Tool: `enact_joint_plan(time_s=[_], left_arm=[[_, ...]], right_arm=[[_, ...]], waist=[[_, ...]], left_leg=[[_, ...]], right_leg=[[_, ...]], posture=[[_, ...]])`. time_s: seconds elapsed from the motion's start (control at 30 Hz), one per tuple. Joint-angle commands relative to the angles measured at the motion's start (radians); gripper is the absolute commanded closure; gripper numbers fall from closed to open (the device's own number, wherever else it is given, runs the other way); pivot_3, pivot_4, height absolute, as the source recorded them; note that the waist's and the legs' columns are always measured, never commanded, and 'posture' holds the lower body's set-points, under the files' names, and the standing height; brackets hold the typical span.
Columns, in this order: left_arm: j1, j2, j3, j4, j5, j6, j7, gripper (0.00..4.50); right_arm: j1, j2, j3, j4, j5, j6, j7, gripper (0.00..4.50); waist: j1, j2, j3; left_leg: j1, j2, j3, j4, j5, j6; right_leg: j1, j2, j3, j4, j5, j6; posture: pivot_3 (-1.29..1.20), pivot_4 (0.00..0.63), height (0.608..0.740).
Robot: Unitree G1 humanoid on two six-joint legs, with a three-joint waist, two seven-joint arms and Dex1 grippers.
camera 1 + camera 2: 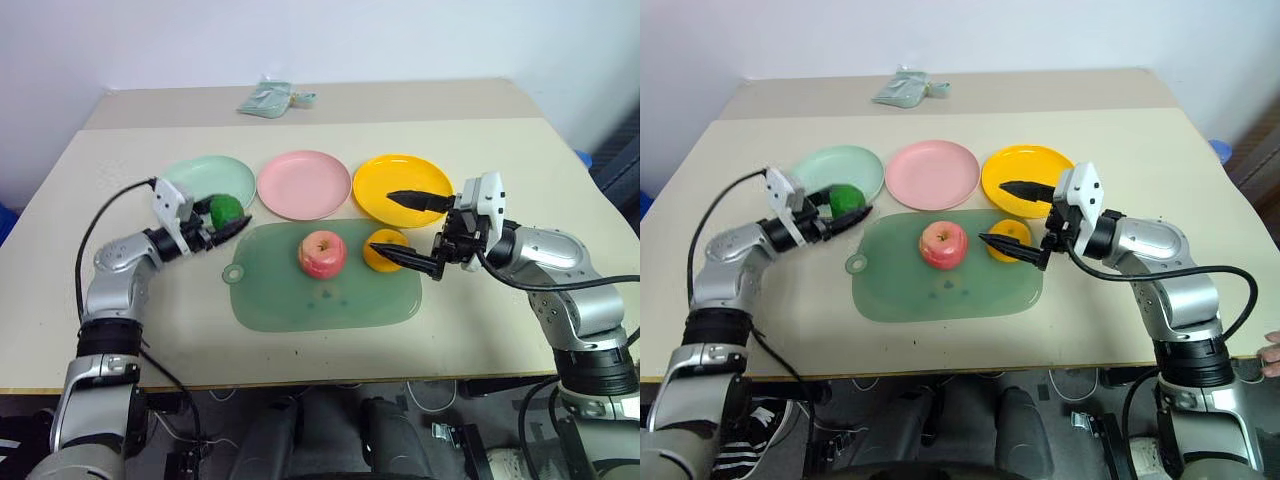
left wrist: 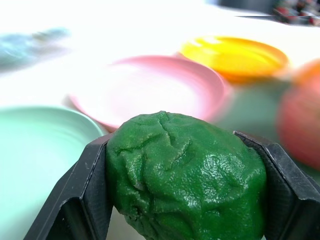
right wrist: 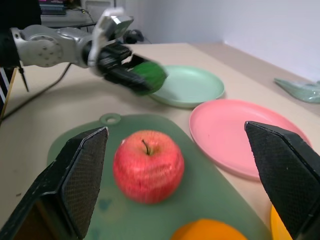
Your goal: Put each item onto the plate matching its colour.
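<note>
Left gripper (image 1: pixel 222 226) clamped on green fruit (image 1: pixel 225 209) at the green plate's (image 1: pixel 190 176) near rim, plate just beyond; right gripper (image 1: pixel 415 230) wide open.

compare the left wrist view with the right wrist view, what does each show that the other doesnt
Left wrist view alone: a close look at the black fingers clamped on either side of the dark green fruit.

Right wrist view alone: the left gripper seen from outside, carrying that fruit beside the mint green plate, and the right gripper standing open.

Both: the pink plate, the mint green plate, the yellow-orange plate, the apple.
</note>
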Motion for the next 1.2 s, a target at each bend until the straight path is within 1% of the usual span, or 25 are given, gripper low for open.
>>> enact_joint_plan(time_s=[0.03,0.13,0.23,0.33,0.47,0.57,0.63,0.67,0.77,0.93,0.97,1.03,1.07,1.13,1.2], left_arm=[[-0.081,-0.016,0.046,0.058,0.022,-0.021,0.151,1.48],[-0.135,-0.024,0.060,0.147,0.055,-0.053,0.267,1.48],[-0.184,-0.019,0.057,0.247,0.093,-0.109,0.333,1.48],[-0.239,-0.025,0.064,0.357,0.116,-0.159,0.412,1.48],[-0.288,-0.021,0.063,0.460,0.137,-0.211,0.463,1.48],[-0.313,-0.022,0.066,0.525,0.143,-0.205,0.504,1.48],[-0.324,-0.027,0.065,0.548,0.132,-0.177,0.475,0.45],[-0.325,-0.027,0.058,0.550,0.138,-0.190,0.473,0.09],[-0.328,-0.027,0.050,0.541,0.149,-0.231,0.471,0.03],[-0.331,-0.022,0.070,0.479,0.109,-0.291,0.359,0.03],[-0.332,-0.023,0.078,0.456,0.083,-0.276,0.308,0.03],[-0.312,-0.038,0.080,0.369,0.004,-0.237,0.131,0.03],[-0.291,-0.038,0.062,0.318,-0.016,-0.212,0.053,0.03],[-0.253,-0.038,0.035,0.246,-0.032,-0.189,-0.040,0.03],[-0.204,-0.034,0.007,0.168,-0.059,-0.129,-0.145,0.03]], right_arm=[[-0.061,0.070,0.007,-0.029,0.014,0.002,-0.071,0.00],[-0.106,0.170,0.049,-0.008,-0.042,-0.011,-0.177,0.00],[-0.120,0.214,0.073,0.001,-0.077,-0.028,-0.212,0.00],[-0.122,0.222,0.083,0.001,-0.092,-0.041,-0.213,0.00],[-0.124,0.206,0.064,0.011,-0.088,-0.039,-0.202,0.00],[-0.120,0.193,0.057,0.010,-0.090,-0.039,-0.195,0.00],[-0.116,0.188,0.056,0.007,-0.093,-0.038,-0.193,0.00],[-0.114,0.186,0.055,0.005,-0.093,-0.038,-0.193,0.00],[-0.110,0.180,0.050,0.001,-0.090,-0.035,-0.194,0.00],[-0.105,0.168,0.043,0.003,-0.089,-0.035,-0.192,0.00],[-0.102,0.162,0.043,0.000,-0.086,-0.033,-0.185,0.00],[-0.097,0.154,0.045,-0.013,-0.070,-0.020,-0.170,0.00],[-0.096,0.151,0.047,-0.018,-0.063,-0.014,-0.163,0.00],[-0.098,0.149,0.050,-0.021,-0.057,-0.005,-0.156,0.00],[-0.102,0.148,0.054,-0.021,-0.061,-0.005,-0.153,0.00]], waist=[[-0.001,0.000,0.000],[-0.009,0.000,0.000],[-0.006,0.000,0.000],[0.001,0.000,0.000],[0.000,-0.001,0.000],[-0.003,-0.001,0.000],[-0.007,-0.001,0.000],[-0.008,-0.001,0.000],[-0.008,-0.001,0.000],[-0.005,-0.001,0.000],[-0.004,-0.001,0.000],[-0.004,-0.001,0.000],[-0.004,-0.001,0.000],[-0.008,-0.001,0.000],[-0.011,-0.001,0.000]], left_leg=[[0.000,0.000,0.000,0.000,0.000,0.000],[0.000,0.000,0.000,0.000,0.000,0.000],[0.000,0.000,0.000,0.000,0.000,0.000],[0.000,-0.001,0.000,0.000,0.000,0.000],[0.000,-0.002,0.000,0.001,0.000,0.000],[0.000,-0.002,0.000,0.001,0.000,0.000],[0.000,-0.001,0.000,0.001,0.000,0.000],[0.000,-0.001,0.001,0.001,0.000,0.000],[0.000,-0.001,0.001,0.001,0.000,0.000],[0.000,-0.001,0.001,0.001,0.000,0.000],[0.000,-0.001,0.001,0.001,0.000,0.000],[0.000,-0.001,0.001,0.001,0.000,0.000],[-0.001,-0.001,0.001,0.001,0.000,0.000],[0.000,-0.001,0.002,0.001,0.000,0.000],[0.000,-0.001,0.001,0.001,0.000,0.000]], right_leg=[[0.000,0.000,0.000,0.000,0.000,0.000],[-0.001,0.001,0.000,0.000,0.000,0.000],[-0.001,0.001,0.000,0.001,0.000,0.000],[-0.001,0.000,0.000,0.001,0.002,0.001],[0.000,0.000,0.000,0.001,0.003,0.002],[0.000,0.001,0.000,0.001,0.003,0.002],[0.000,0.001,0.000,0.001,0.003,0.002],[0.000,0.001,0.000,0.001,0.003,0.002],[0.000,0.001,0.000,0.001,0.003,0.002],[0.000,0.001,0.000,0.001,0.003,0.002],[0.000,0.001,0.000,0.001,0.003,0.002],[0.000,0.001,0.000,0.001,0.003,0.002],[0.000,0.001,0.000,0.001,0.003,0.002],[0.000,0.001,0.000,0.001,0.003,0.002],[0.000,0.001,0.000,0.001,0.003,0.002]], posture=[[0.00,0.150,0.740],[0.00,0.150,0.740],[0.00,0.150,0.740],[0.00,0.150,0.740],[0.00,0.150,0.740],[0.00,0.150,0.740],[0.00,0.150,0.740],[0.00,0.150,0.740],[0.00,0.150,0.740],[0.00,0.150,0.740],[0.00,0.150,0.740],[0.00,0.150,0.740],[0.00,0.150,0.740],[0.00,0.150,0.740],[0.00,0.150,0.740]])
